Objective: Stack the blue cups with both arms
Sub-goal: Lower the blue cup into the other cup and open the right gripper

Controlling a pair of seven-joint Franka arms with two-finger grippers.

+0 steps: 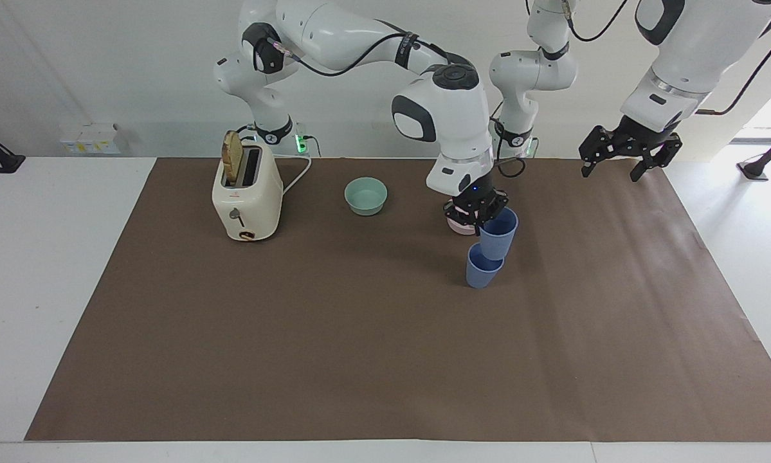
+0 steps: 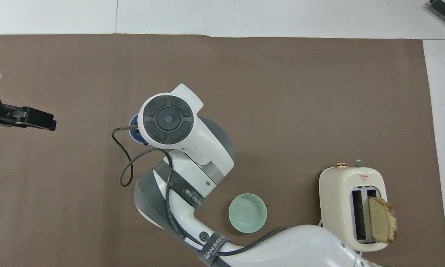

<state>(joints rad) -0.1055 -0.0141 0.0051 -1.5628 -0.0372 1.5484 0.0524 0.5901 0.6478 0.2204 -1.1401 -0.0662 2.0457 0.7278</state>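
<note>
Upper blue cup (image 1: 498, 231) is held just over lower blue cup (image 1: 481, 270), mid desk (image 1: 359, 334), rims up, long axes approx vertical, upper one tilted slightly. Right tool (image 1: 476, 212) clenched on upper cup's rim, just above lower cup. Left tool (image 1: 623, 154) waits, fingers spread, holding nothing, over desk's left-arm end. Teal bowl (image 1: 366, 195) and toaster (image 1: 246, 193) toward right arm's end.

right claw (image 1: 476, 215) closed, arm reaching low | left claw (image 1: 622, 159) raised, fingers spread
</note>
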